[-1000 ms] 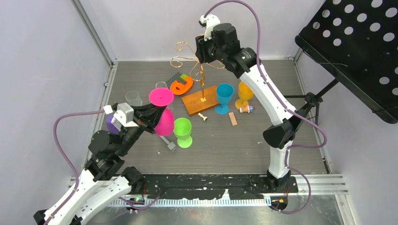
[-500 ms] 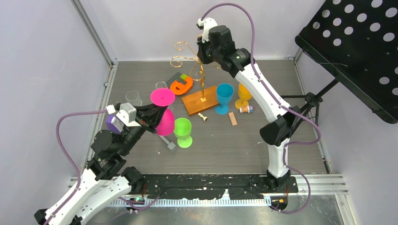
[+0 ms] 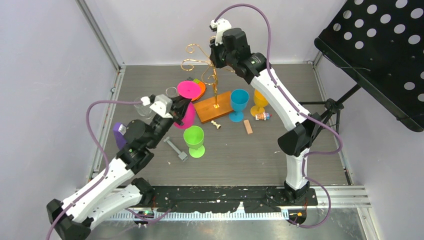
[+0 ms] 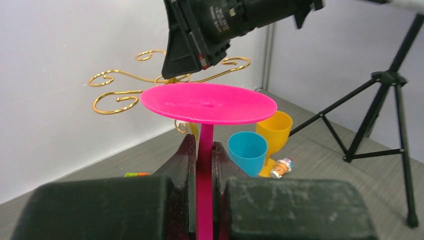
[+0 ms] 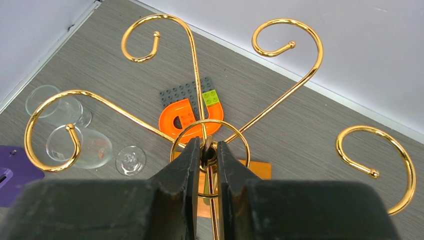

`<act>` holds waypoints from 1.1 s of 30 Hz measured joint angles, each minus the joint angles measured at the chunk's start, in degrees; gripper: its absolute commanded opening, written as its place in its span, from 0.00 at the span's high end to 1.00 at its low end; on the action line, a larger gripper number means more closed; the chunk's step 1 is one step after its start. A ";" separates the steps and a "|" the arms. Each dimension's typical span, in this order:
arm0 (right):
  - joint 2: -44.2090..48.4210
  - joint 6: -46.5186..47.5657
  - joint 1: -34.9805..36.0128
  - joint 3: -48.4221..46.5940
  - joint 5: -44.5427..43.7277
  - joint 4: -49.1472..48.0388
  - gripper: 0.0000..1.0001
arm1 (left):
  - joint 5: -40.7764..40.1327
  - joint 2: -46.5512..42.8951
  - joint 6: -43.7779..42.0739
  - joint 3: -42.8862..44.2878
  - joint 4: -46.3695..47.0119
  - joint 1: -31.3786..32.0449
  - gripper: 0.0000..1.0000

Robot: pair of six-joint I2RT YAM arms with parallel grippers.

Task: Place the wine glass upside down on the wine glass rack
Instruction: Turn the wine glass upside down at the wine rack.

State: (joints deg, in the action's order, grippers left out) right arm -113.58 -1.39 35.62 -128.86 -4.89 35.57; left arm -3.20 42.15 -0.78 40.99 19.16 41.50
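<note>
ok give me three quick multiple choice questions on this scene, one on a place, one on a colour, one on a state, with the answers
1. Where is the green glass?
A) on the wooden base of the rack
B) standing on the table, nearer the arm bases than the rack
C) hanging from the rack

2. What colour is the held glass in the left gripper?
A) blue
B) pink
C) yellow

3. What is the right gripper doing?
A) open above the table
B) shut on a blue glass
C) shut on the top of the rack

Answers:
1 B, the top view shows it upright on the grey table in front of the base.
2 B, the left wrist view shows a pink stem between the fingers, foot up.
3 C, the right wrist view shows the fingers closed on the gold wire at the rack's centre.
</note>
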 measured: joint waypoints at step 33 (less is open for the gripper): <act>2.12 0.55 -0.04 2.89 0.85 -0.48 0.95 | 5.90 29.92 11.15 7.45 21.11 -13.51 1.00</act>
State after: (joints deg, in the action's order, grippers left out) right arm -111.46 -0.84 35.57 -125.97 -4.03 35.09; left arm 2.70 72.07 10.37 48.45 40.27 27.99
